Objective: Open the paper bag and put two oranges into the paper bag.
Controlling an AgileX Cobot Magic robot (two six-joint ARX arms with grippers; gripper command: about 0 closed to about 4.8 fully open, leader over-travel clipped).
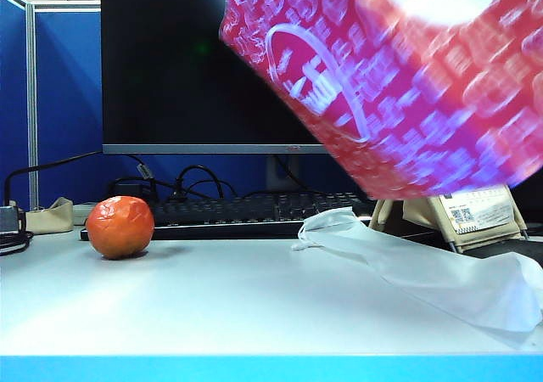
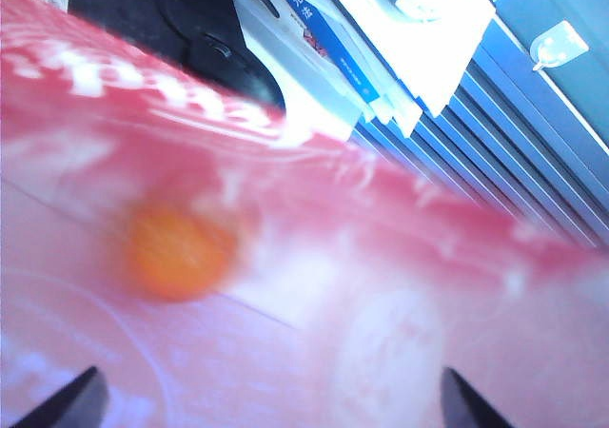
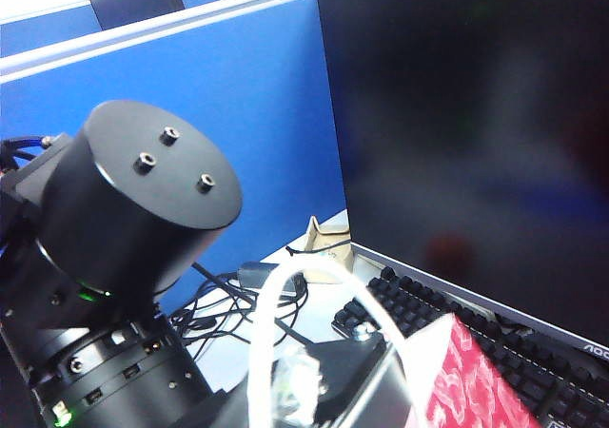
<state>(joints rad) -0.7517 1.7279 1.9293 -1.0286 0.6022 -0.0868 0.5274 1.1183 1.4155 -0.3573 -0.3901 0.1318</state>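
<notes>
The magenta-red paper bag (image 1: 399, 76) hangs tilted and blurred in the air at the upper right, clear of the table. My right gripper (image 3: 295, 395) is shut at the bag's top, where its white handle (image 3: 262, 342) loops past and the red rim (image 3: 476, 390) shows. My left gripper (image 2: 271, 414) is wide open over the bag's pink paper (image 2: 381, 285), with nothing between its fingertips (image 2: 71, 404). A blurred orange (image 2: 179, 252) shows against that paper, apart from the fingertips. The other orange (image 1: 120, 227) sits on the white table (image 1: 212, 306) at the left. The bag hides both grippers in the exterior view.
A crumpled white tissue sheet (image 1: 424, 267) lies on the table at the right. A black keyboard (image 1: 246, 212) and a dark monitor (image 1: 170, 59) stand behind, with cables and a card holder (image 1: 475, 212). The left arm's black wrist (image 3: 133, 209) is close beside my right gripper.
</notes>
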